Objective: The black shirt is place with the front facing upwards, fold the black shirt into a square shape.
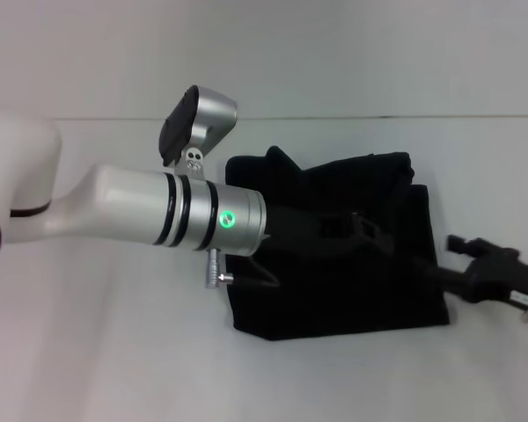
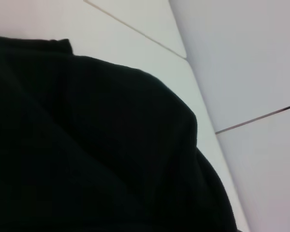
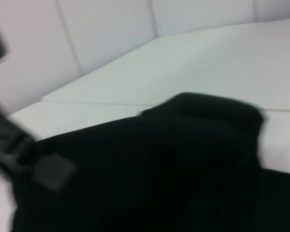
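Black shirt (image 1: 370,290) is lying bunched into a rough, part-folded block on the white counter (image 1: 114,352), so this looks like a late fold. Left tool (image 1: 352,230) is reaching over its middle, right tool (image 1: 462,272) is sitting at its right edge; I cannot tell either grip. Next needs flattening and squaring; no lettering or label is showing on the shirt.

No lettering, label, brand, number or sign can be read anywhere in these views: the black shirt (image 1: 352,264) shows only plain dark cloth, and the left arm's silver wrist (image 1: 194,211) carries just a small green lit dot without any characters.
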Tool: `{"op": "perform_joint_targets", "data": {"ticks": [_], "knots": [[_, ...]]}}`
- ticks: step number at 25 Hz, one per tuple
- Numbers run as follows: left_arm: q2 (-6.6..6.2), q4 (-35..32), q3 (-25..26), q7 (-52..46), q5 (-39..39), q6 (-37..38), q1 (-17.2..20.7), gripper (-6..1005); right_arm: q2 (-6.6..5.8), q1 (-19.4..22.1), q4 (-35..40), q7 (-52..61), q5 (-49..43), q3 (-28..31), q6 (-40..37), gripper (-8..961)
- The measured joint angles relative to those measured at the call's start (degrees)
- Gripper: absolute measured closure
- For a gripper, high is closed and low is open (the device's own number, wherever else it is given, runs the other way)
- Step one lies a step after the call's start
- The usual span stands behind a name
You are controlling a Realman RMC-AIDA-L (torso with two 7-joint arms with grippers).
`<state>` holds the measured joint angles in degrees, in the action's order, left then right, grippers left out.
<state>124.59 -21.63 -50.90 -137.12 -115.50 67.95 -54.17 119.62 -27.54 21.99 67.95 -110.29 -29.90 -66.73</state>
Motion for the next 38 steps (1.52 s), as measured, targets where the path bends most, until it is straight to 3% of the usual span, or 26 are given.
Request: {"op": "perform_joint_targets", "data": {"ticks": [8, 14, 21, 26, 32, 38], "knots": [[0.15, 6.5, 0.1, 7.5, 7.7, -2.6, 0.0, 897, -0.37, 0.8, 0.1, -0.3, 0.0, 12.4, 2.2, 71], [0.2, 9.5, 0.2, 9.9, 11.0, -2.1, 0.1, 752, -0.02, -0.6, 0.0, -0.5, 0.0, 15.4, 2.9, 70], [0.05, 10.4, 0.3, 10.9, 11.7, 0.2, 0.7, 412, 0.0, -1.6, -0.5, -0.5, 1.6, 15.7, 3.6, 70], [-1.21, 3.8, 1.9, 6.9, 12.5, 5.8, 6.5, 231, -0.06, -1.6, -0.4, 0.0, 2.1, 15.6, 2.8, 71], [-5.22, 1.2, 2.3, -2.1, 12.4, 5.2, 13.5, 66, -0.09, -1.6, -0.5, 0.0, 2.0, 15.2, 2.6, 69], [-5.65, 1.7, 2.7, -3.0, 12.5, -1.0, 15.5, 50, -0.02, -1.6, -0.6, 0.0, 1.9, 15.1, 2.7, 69]]}}
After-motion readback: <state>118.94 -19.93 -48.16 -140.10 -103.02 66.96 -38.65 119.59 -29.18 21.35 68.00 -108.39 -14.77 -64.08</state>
